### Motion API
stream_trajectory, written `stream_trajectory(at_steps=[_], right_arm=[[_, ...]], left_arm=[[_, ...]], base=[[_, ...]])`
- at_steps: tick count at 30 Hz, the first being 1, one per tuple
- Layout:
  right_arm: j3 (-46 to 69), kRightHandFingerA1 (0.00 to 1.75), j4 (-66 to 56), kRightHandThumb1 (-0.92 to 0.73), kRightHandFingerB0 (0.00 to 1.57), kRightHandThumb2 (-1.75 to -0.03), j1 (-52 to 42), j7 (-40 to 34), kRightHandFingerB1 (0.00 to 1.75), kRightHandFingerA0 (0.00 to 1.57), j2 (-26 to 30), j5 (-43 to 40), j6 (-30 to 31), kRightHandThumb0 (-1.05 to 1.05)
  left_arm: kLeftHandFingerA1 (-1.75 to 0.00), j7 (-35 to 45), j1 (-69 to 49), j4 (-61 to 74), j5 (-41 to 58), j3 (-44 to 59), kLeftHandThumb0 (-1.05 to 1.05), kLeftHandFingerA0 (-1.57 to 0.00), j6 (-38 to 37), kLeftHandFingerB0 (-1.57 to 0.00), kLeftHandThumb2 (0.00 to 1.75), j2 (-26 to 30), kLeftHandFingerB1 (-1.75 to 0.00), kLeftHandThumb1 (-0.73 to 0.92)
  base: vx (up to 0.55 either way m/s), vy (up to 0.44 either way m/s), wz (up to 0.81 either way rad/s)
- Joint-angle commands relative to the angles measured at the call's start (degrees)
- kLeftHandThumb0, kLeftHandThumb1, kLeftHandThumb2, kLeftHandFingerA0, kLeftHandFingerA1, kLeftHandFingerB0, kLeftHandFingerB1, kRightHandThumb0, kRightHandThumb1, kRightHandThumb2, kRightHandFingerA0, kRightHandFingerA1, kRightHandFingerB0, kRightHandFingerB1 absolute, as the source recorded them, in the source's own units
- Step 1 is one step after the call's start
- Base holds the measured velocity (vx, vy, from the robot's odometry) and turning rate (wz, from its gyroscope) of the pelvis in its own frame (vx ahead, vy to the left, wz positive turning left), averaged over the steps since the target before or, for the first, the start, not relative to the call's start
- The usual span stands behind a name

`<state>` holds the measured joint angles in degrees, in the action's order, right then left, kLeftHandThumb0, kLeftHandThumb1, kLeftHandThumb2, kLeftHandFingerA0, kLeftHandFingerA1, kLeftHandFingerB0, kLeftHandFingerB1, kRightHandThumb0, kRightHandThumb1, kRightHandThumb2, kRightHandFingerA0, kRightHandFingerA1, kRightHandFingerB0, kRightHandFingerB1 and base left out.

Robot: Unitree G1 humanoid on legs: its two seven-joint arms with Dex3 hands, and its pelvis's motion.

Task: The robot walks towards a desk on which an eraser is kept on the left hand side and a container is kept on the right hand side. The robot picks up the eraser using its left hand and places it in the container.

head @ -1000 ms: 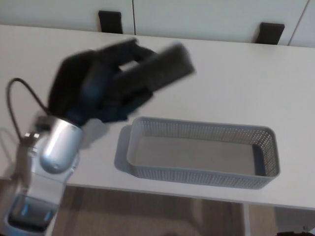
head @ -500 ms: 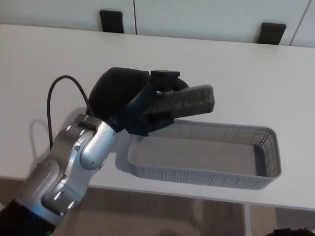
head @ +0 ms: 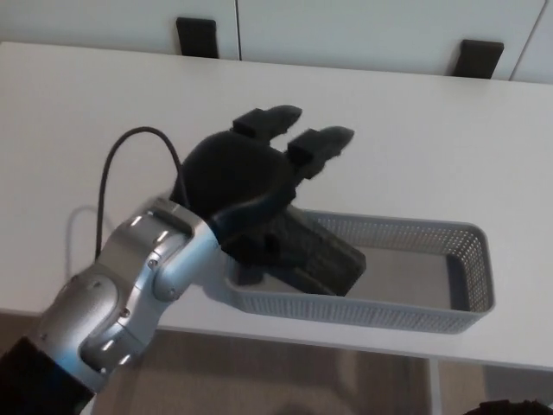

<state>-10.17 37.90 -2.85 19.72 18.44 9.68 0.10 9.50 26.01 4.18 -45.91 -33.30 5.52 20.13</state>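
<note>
A white bench (head: 449, 138) fills most of the view, its top plain and evenly lit, with soft shadows only. Behind its far edge stands a pale wall of panels (head: 346, 26), split by thin vertical seams. Two black brackets sit against it at the bench's back edge, one to the left (head: 198, 36), one to the right (head: 478, 57). Below the near edge shows a strip of brownish floor (head: 285, 380).

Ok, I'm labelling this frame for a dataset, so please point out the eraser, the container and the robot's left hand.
eraser (head: 324, 259): head view, on its dark top face, inside the container.
container (head: 471, 259): head view, on its grey mesh right wall.
left hand (head: 251, 177): head view, on the black back of the hand, fingers spread.
</note>
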Motion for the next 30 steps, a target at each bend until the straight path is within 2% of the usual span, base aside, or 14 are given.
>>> stream_trajectory(at_steps=[1,11,17,20,21,22,23,24,25,26,27,28,29,30], right_arm=[[0.4,0.49,1.3,-0.60,0.59,-0.58,0.5,-0.5,0.44,0.76,0.6,0.2,-0.4,-0.44],[0.5,0.49,2.6,-0.59,0.60,-0.58,0.6,-1.2,0.44,0.77,0.5,0.2,-1.6,-0.46],[1.3,0.51,-1.6,-0.57,0.57,-0.60,-2.0,-1.7,0.44,0.77,0.5,-0.7,-3.1,-0.51],[2.0,0.50,-8.2,-0.57,0.56,-0.58,-4.9,-1.3,0.44,0.73,0.8,-1.6,-3.2,-0.49],[2.3,0.49,-9.8,-0.57,0.55,-0.59,-6.0,-0.5,0.43,0.71,1.1,-2.2,-2.8,-0.51],[2.9,0.49,-9.8,-0.56,0.55,-0.59,-6.9,0.1,0.43,0.70,1.2,-3.2,-3.8,-0.53],[3.2,0.49,-9.2,-0.55,0.56,-0.58,-6.8,0.2,0.44,0.71,1.4,-3.4,-4.0,-0.53],[3.7,0.49,-9.5,-0.56,0.56,-0.57,-7.6,0.4,0.44,0.72,1.6,-3.9,-3.7,-0.51],[4.0,0.49,-9.8,-0.57,0.55,-0.57,-8.4,0.1,0.44,0.71,1.5,-4.1,-3.7,-0.49],[4.5,0.49,-10.2,-0.56,0.56,-0.57,-8.7,0.0,0.44,0.71,1.7,-4.4,-3.1,-0.48],[4.8,0.50,-9.1,-0.56,0.56,-0.57,-8.9,-0.2,0.45,0.73,1.8,-4.6,-4.0,-0.50],[5.0,0.51,-8.3,-0.55,0.57,-0.57,-8.9,-0.3,0.46,0.74,1.7,-4.7,-4.6,-0.49],[5.2,0.50,-7.5,-0.54,0.56,-0.57,-9.1,-0.5,0.45,0.73,1.9,-4.8,-5.1,-0.52],[5.2,0.49,-7.6,-0.54,0.56,-0.57,-9.3,-0.6,0.44,0.73,2.0,-4.6,-4.9,-0.51]], left_arm=[[0.00,5.7,-0.8,3.3,-5.2,-1.1,-0.93,0.00,3.2,0.00,0.96,-0.1,-0.08,0.57],[0.00,9.7,-2.4,7.7,-6.1,0.5,-0.94,0.00,4.3,0.00,0.96,-1.9,-0.08,0.58],[0.00,14.1,-6.5,25.4,3.0,9.3,-0.93,0.00,4.9,-0.01,0.96,-2.4,-0.10,0.58],[0.00,23.2,-12.1,42.3,24.0,21.4,-0.90,0.00,10.9,-0.01,0.93,-2.7,-0.10,0.56],[-0.21,26.7,-14.6,47.0,35.0,27.7,-0.85,0.00,13.0,-0.03,0.61,-2.2,-0.25,0.66],[-0.25,29.9,-17.3,50.0,46.5,34.6,-0.77,-0.01,16.0,-0.07,0.92,-2.0,-0.38,0.50],[-0.38,30.6,-19.1,50.7,51.5,38.0,-0.86,-0.12,15.7,-0.15,0.88,-1.1,-0.39,0.56],[-0.30,31.0,-24.1,51.0,64.3,44.7,-0.84,-0.29,13.9,-0.34,0.62,1.1,-0.32,0.72],[-0.41,31.2,-27.5,49.4,71.7,47.5,-0.87,-0.22,8.6,-0.37,1.05,3.5,-0.48,0.67],[-0.37,31.8,-31.1,47.5,78.1,49.3,-0.87,-0.35,4.2,-0.47,0.74,4.3,-0.38,0.74],[-0.36,34.4,-35.7,44.7,83.8,51.6,-0.80,-0.42,-1.8,-0.56,0.67,4.7,-0.36,0.86],[-0.36,36.7,-38.2,43.4,87.5,53.7,-0.81,-0.47,-2.9,-0.62,0.67,5.0,-0.38,0.86],[-0.55,39.7,-43.0,42.2,95.2,58.5,-0.75,-0.57,-1.6,-0.67,1.13,5.0,-0.57,0.69],[-0.43,41.8,-45.6,41.2,98.9,61.1,-0.83,-0.73,-1.1,-0.78,0.68,4.6,-0.43,0.90]], base=[[0.00,0.000,0.00],[0.00,0.000,0.00],[0.00,0.000,0.00],[0.00,0.000,0.00],[0.00,0.000,0.00],[0.00,0.000,0.00],[0.00,0.000,0.00],[0.00,0.000,0.00],[0.00,0.000,0.00],[0.00,0.000,0.00],[0.00,0.000,0.00],[0.00,0.000,0.00],[0.00,0.000,0.00],[0.00,0.000,0.00]])
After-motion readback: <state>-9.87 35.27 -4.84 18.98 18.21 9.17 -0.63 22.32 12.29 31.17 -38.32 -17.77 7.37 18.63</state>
